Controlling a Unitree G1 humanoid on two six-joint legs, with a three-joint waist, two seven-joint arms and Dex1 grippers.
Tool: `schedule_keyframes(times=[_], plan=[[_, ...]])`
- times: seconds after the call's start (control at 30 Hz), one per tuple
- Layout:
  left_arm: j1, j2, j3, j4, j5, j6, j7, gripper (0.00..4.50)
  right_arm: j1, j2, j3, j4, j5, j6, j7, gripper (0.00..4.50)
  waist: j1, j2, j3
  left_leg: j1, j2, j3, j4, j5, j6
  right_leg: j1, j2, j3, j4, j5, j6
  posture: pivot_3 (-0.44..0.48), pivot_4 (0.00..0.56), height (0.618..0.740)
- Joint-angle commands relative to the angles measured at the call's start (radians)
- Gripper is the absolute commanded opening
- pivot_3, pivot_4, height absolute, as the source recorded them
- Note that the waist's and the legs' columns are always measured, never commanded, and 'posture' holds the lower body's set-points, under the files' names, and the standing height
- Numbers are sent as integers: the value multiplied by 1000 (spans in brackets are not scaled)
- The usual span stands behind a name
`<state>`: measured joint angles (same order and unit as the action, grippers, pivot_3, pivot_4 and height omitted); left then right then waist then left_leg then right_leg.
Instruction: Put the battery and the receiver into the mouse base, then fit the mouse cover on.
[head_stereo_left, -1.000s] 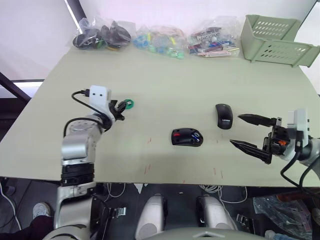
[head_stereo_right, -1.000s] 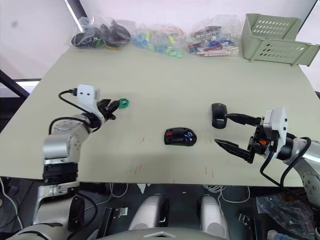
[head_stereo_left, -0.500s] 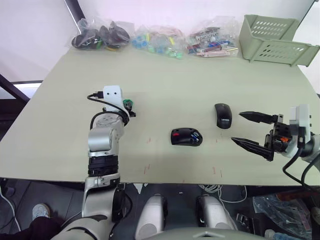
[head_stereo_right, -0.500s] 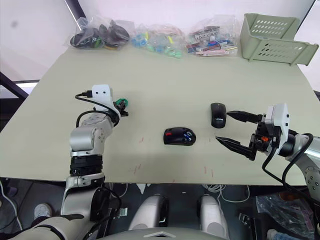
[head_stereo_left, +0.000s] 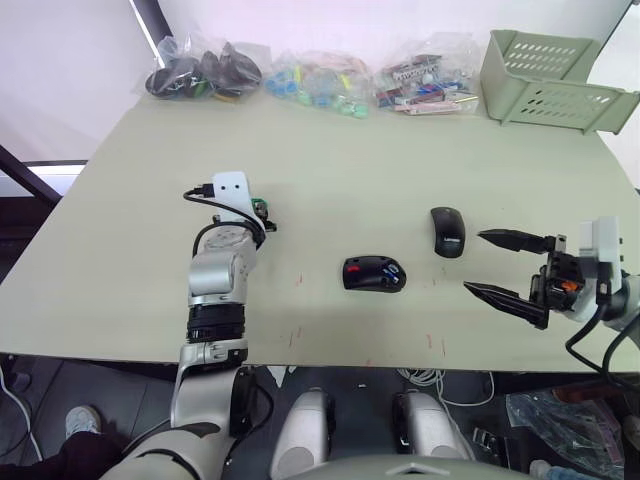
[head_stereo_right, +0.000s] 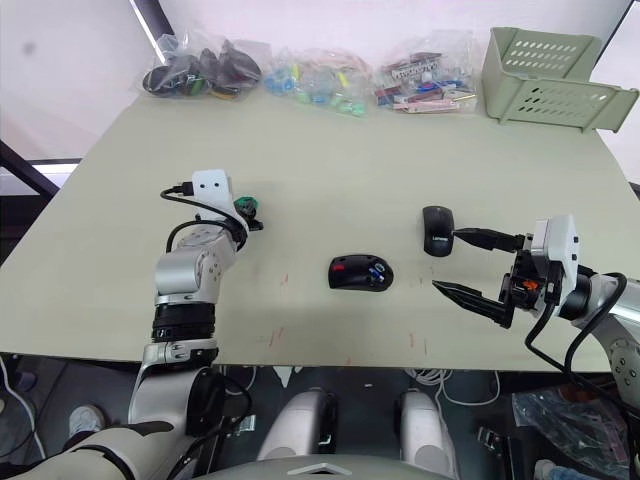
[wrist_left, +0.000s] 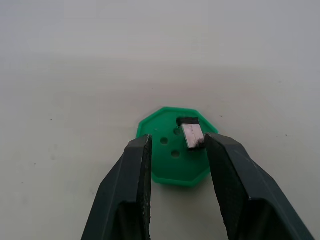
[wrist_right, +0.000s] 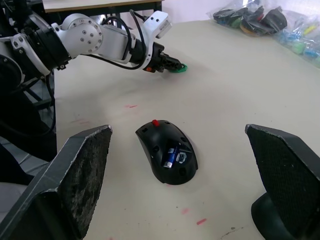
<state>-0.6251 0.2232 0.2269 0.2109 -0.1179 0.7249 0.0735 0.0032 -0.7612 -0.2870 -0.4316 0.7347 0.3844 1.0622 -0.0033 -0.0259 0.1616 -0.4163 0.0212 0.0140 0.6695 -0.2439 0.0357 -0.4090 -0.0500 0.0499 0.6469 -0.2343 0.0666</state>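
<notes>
The mouse base (head_stereo_left: 374, 273) lies open at the table's middle, and the blue battery (wrist_right: 170, 156) sits inside it beside a red patch. To its right lies the mouse cover (head_stereo_left: 447, 231), a smooth black shell. The receiver (wrist_left: 192, 136), a tiny whitish piece, rests on a green disc (wrist_left: 175, 150) at the left. My left gripper (wrist_left: 176, 145) is open just over that disc, and one of its fingers (wrist_left: 227, 165) is close beside the receiver. My right gripper (head_stereo_left: 475, 262) stands wide open just right of the cover, holding nothing.
Several clear bags of small parts (head_stereo_left: 320, 78) line the table's far edge. A pale green basket (head_stereo_left: 550, 75) sits at the far right corner. The table's near edge (head_stereo_left: 330, 358) runs beneath my left arm.
My left arm has swung its elbow to the right, so the forearm now points away from me, while its gripper has stayed at the green disc. The right gripper has hardly moved.
</notes>
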Motion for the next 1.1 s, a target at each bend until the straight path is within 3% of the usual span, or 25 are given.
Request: schedule_keyframes(times=[0.03,1.1], plan=[[-26,1,-1,-6,8,-27,8,1799,1,-9,-35,-14,9,-21,9,4500,0,0,0,0,0,0,0,0,0,0,0,0,0,0,0,0,150,740],[-19,8,-13,-21,5,7,0,1799,26,12,-35,-20,-4,-44,3,4500,0,0,0,0,0,0,0,0,0,0,0,0,0,0,0,0,150,740]])
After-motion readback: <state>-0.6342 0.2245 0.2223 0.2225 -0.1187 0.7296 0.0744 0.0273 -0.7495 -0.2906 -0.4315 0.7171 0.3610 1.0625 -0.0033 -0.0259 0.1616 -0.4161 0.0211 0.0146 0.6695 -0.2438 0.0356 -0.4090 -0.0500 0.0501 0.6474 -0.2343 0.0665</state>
